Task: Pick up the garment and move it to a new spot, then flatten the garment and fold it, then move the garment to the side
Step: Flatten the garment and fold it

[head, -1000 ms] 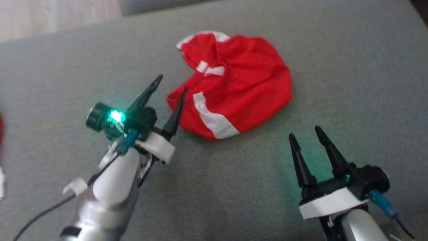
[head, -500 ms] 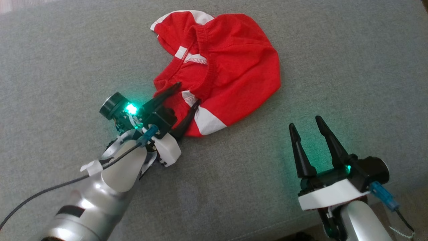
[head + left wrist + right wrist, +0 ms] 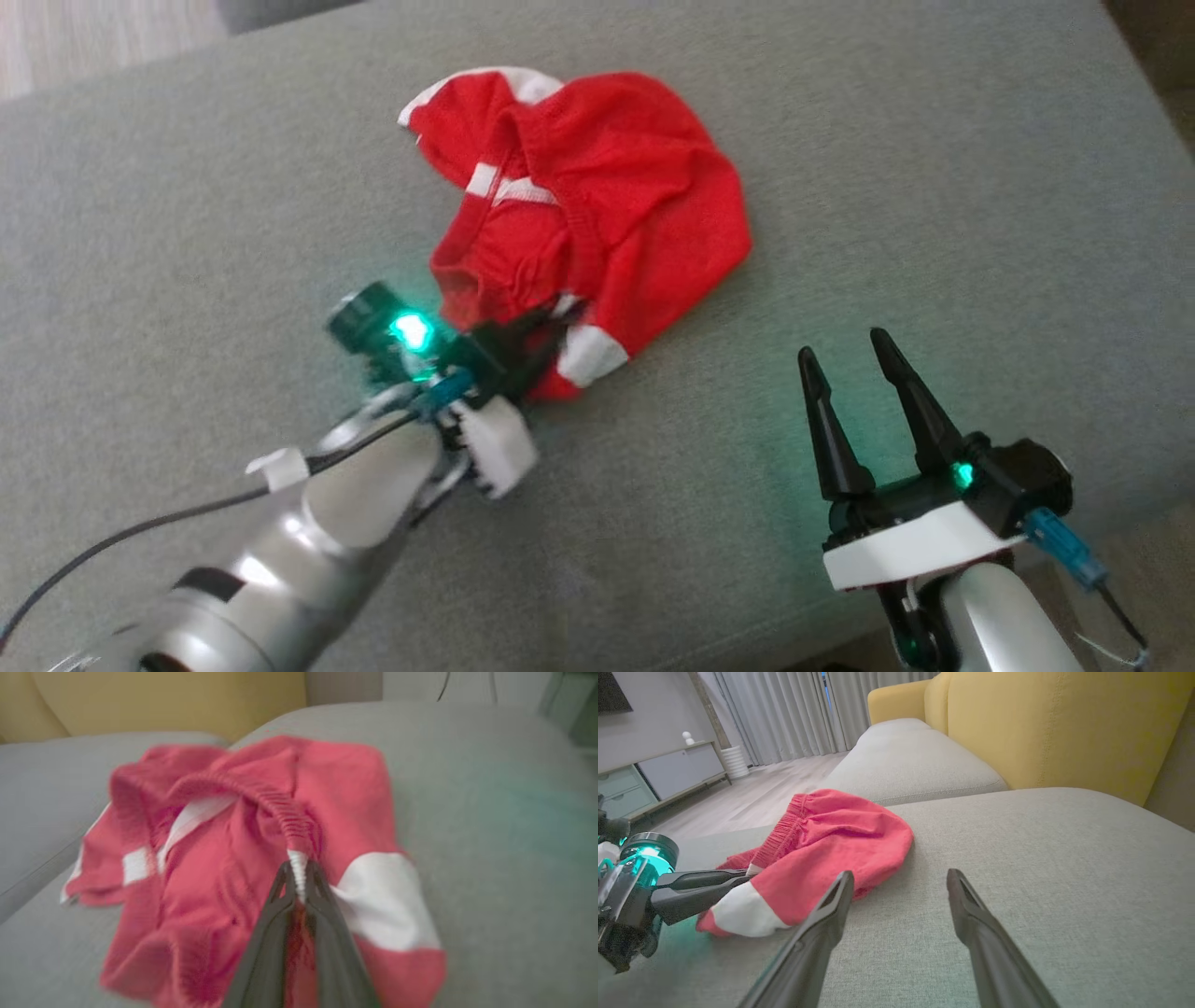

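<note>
The left hand (image 3: pixel 551 322) has shut since half a second ago. Its two dark fingers, then spread astride the near edge of the crumpled red cloth shorts with white panels (image 3: pixel 635 187), are now pinched together on that edge. In the left wrist view the fingertips (image 3: pixel 279 893) meet on the ribbed elastic waistband just where red turns to white, and a white panel lies just beside them on that view's right.

The shorts lie in a loose heap on the grey woven sofa cushion (image 3: pixel 934 187), bunched and partly turned over. The waistband arches up through the middle of the heap, and the near edge is gathered toward the clamped fingers. A green lamp (image 3: pixel 411 329) glows on the left wrist, just beside the shorts' near corner.

The right hand (image 3: pixel 840 345) hovers apart from the shorts, on their near right side, its fingers spread wide with nothing between them. In the right wrist view they point past the rounded red side of the heap without touching it. Beyond the shorts, a yellow padded backrest (image 3: pixel 1041 718) rises behind the cushion.
</note>
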Controlling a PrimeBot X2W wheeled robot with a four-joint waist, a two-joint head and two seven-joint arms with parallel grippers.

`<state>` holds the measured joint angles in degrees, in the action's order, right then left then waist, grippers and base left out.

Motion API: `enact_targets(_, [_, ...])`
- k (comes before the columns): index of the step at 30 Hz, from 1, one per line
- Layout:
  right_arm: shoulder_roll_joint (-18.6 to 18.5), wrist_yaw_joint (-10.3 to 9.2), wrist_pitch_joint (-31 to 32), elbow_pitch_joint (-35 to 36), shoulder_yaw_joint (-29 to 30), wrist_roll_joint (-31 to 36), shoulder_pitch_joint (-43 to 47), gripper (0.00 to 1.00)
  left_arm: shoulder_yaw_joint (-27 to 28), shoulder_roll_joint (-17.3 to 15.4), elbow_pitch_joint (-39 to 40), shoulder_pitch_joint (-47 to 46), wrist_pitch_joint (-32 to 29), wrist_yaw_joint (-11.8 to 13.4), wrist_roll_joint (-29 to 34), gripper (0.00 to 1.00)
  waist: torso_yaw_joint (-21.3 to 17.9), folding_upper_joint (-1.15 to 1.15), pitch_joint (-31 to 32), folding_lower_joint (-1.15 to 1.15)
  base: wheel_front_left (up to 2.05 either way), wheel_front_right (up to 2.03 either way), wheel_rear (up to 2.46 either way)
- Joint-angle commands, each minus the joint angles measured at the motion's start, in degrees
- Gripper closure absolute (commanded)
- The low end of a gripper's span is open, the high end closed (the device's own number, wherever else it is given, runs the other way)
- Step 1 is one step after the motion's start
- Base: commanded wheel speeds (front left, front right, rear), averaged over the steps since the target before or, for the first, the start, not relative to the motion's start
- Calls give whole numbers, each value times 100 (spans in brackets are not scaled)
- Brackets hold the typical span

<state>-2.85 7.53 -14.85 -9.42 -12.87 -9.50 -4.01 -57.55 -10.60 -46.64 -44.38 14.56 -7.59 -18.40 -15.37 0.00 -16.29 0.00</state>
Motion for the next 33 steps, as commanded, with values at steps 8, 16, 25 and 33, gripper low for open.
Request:
enact_targets(8, [-4,-4,-15,126,-267,-285,62,0,22,-187,1599,-1326,-653,10,-1857,100,-325,0,447,0,0,0,0])
enact_targets(16, [-3,-4,-15,79,-423,-298,183,0,821,-244,1945,-2376,-1137,223,-2553,100,-488,0,864,0,0,0,0])
enact_targets(25, [-3,-4,-15,124,-258,-253,353,0,886,-777,1992,-1044,-1427,643,-3029,100,-215,0,971,0,0,0,0])
enact_targets(33, [-3,-4,-15,137,107,-337,356,0,991,-1349,2386,848,-917,985,-3456,100,351,0,883,0,0,0,0])
